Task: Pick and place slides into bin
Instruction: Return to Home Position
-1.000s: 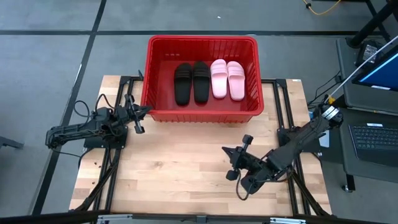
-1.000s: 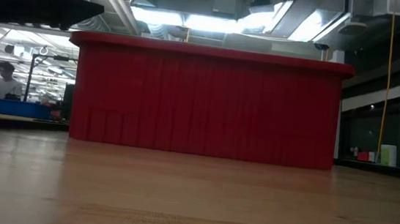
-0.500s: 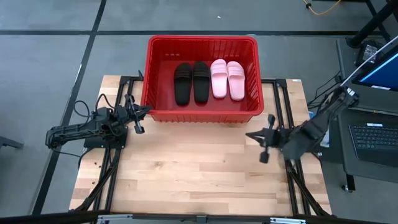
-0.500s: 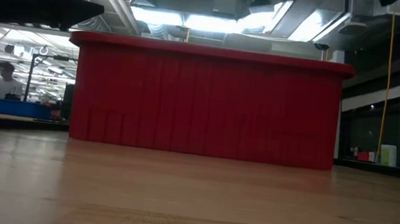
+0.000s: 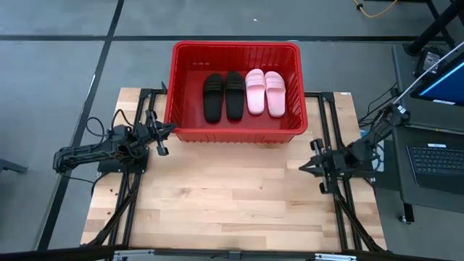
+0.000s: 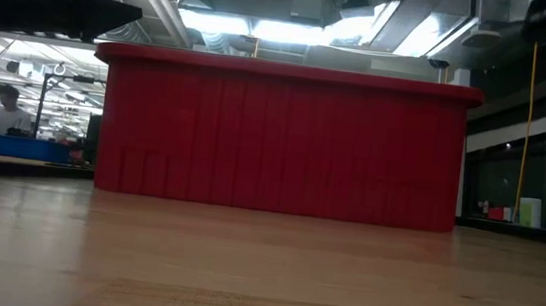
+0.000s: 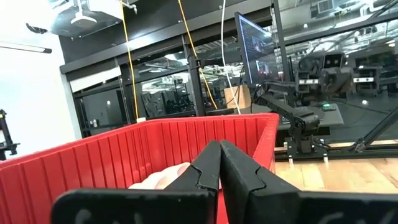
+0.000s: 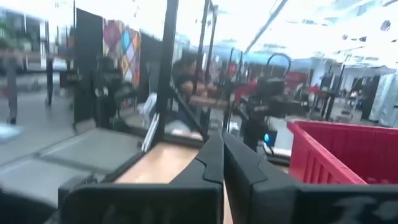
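The red bin (image 5: 235,49) stands at the table's far edge. Its near wall fills the low view (image 6: 279,139). Two black slides (image 5: 223,96) and two pale pink slides (image 5: 264,92) lie side by side, soles down, on the bin's floor. My left gripper (image 5: 168,130) is shut and empty just outside the bin's near left corner. In its wrist view (image 7: 219,163) the bin (image 7: 112,158) and a pink slide (image 7: 160,178) show. My right gripper (image 5: 304,167) is shut and empty above the table near its right edge. Its wrist view (image 8: 222,155) shows the bin (image 8: 348,152) to one side.
The wooden tabletop (image 5: 217,188) stretches between the arms, on the near side of the bin. A laptop (image 5: 435,161) and a screen (image 5: 446,80) stand beyond the table's right edge. A person (image 6: 1,112) sits far off in the room behind.
My right gripper has swung from the table's near middle toward the right edge and away from the near edge, turning about as it went. It has stayed shut and empty. The slides and the bin have not moved.
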